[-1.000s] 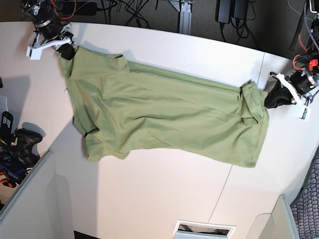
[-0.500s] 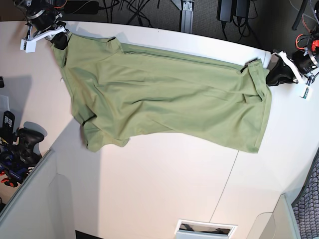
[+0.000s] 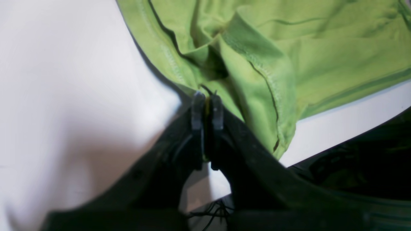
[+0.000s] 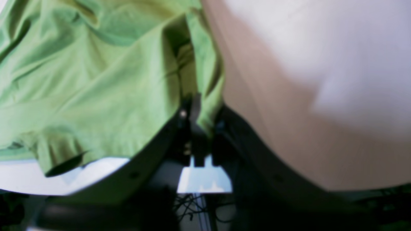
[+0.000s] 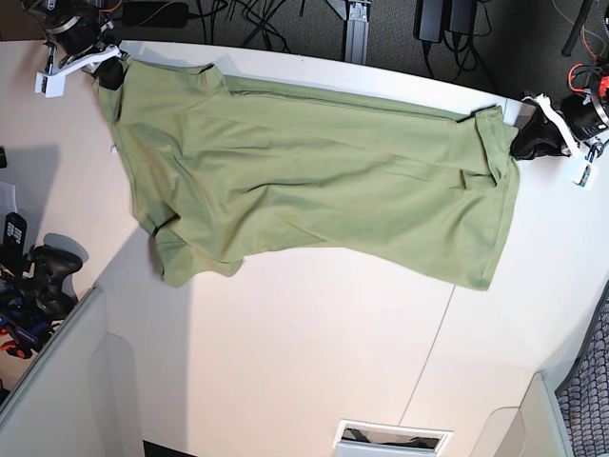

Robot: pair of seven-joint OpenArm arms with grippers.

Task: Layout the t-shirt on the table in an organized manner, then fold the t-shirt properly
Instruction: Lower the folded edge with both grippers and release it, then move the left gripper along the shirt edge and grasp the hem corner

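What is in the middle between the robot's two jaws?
The t-shirt fills the stretch between the left gripper and right gripper, over the table; the base view shows it.

a robotics lab or test workspace, not a home.

a big white bench point(image 5: 314, 362) with a curved edge and a thin dark seam fills the base view, and a robot arm is mounted at each far corner. behind the edge, black cables point(image 5: 257, 11) and power bricks point(image 5: 443, 19) lie tangled on grey carpet beside a metal stand post point(image 5: 355, 27). a black game controller point(image 5: 43, 276) sits at the side, next to light partition panels point(image 5: 57, 381). a slotted opening point(image 5: 390, 436) is cut into the near edge.
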